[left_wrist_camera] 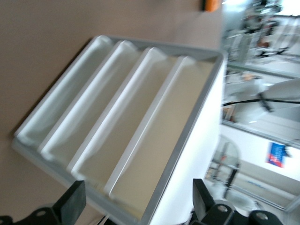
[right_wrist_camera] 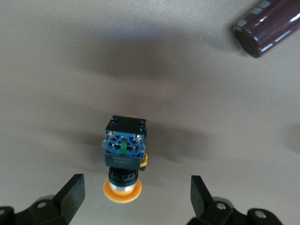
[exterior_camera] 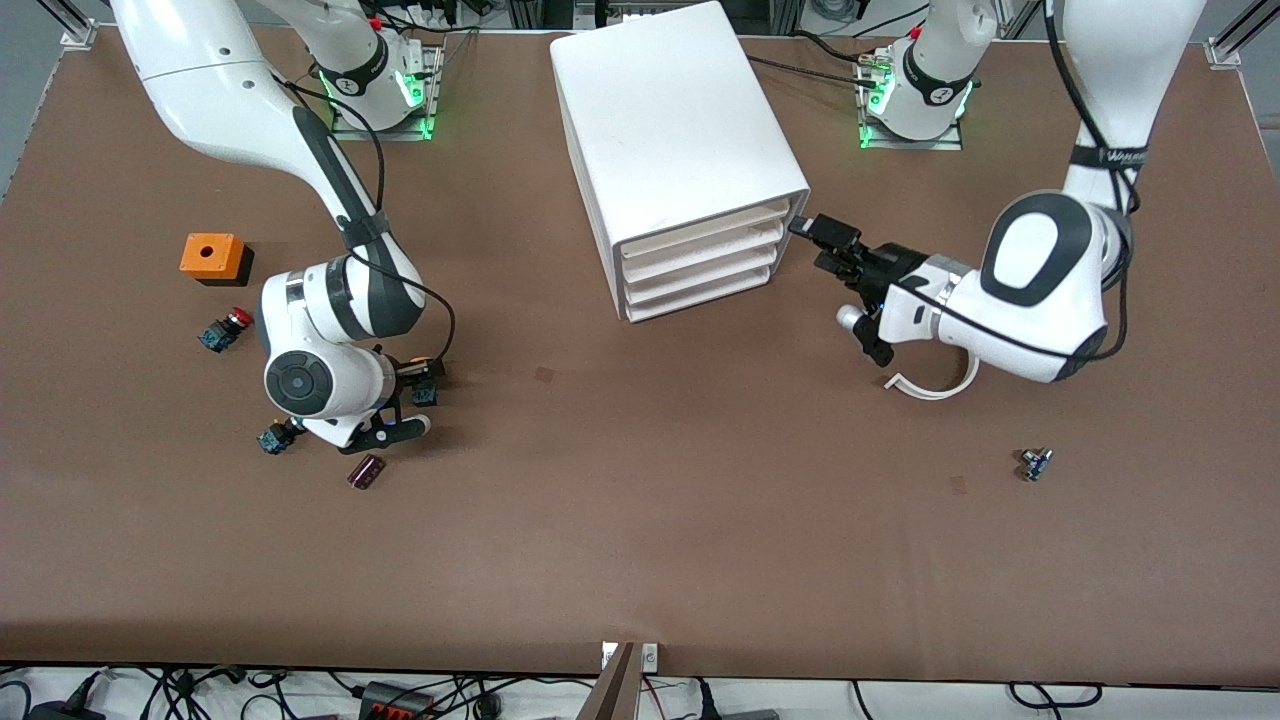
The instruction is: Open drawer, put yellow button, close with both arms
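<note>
The yellow button (right_wrist_camera: 123, 157) lies on its side on the brown table, its yellow-orange cap (right_wrist_camera: 123, 191) between my right gripper's open fingers. In the front view the button (exterior_camera: 424, 382) shows partly under my right gripper (exterior_camera: 408, 378), which hangs just above it and holds nothing; the gripper also shows in the right wrist view (right_wrist_camera: 137, 197). The white cabinet (exterior_camera: 670, 120) stands at the table's middle with all four drawers pushed in. The drawer (exterior_camera: 700, 230) is the uppermost, also seen in the left wrist view (left_wrist_camera: 173, 131). My left gripper (exterior_camera: 815, 245) is open and empty at that drawer's corner; it also shows in its wrist view (left_wrist_camera: 138, 206).
An orange box (exterior_camera: 213, 257), a red-capped switch (exterior_camera: 228, 328), another small switch (exterior_camera: 275, 438) and a dark cylinder (exterior_camera: 366, 471) lie around the right arm's hand. The cylinder also shows in the right wrist view (right_wrist_camera: 267, 28). A small part (exterior_camera: 1035, 464) lies toward the left arm's end.
</note>
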{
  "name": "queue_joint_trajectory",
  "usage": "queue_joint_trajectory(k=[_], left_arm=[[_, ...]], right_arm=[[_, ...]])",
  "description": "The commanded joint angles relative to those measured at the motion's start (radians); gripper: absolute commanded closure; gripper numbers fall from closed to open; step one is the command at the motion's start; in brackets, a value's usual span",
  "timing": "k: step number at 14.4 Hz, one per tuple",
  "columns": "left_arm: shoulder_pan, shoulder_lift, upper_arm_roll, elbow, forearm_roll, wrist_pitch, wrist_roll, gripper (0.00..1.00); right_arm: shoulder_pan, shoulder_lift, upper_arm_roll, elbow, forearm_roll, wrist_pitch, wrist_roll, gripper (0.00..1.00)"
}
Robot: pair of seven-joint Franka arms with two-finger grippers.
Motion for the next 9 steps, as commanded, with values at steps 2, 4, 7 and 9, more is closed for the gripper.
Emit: queue_joint_trajectory(k=[2, 4, 7, 9], left_arm=[[0.013, 0.011, -0.003, -0.089, -0.188, -0.002, 0.205, 0.00], [0.013, 0.058, -0.003, -0.098, -0.237, 0.001, 0.314, 0.00], [0.011, 0.129, -0.003, -0.110, -0.325, 0.000, 0.449, 0.03], [0.010, 0.143, -0.004, -0.150, -0.353, -0.003, 0.506, 0.10]], right_arm=[[0.010, 0.030, 0.000, 0.008, 0.006, 0.034, 0.023, 0.00], [0.019, 0.038, 0.000, 0.008, 0.006, 0.050, 0.052, 0.00], [0.029, 0.044, 0.000, 0.007, 0.006, 0.061, 0.058, 0.00], [0.027, 0.044, 0.000, 0.004, 0.006, 0.054, 0.058, 0.11]])
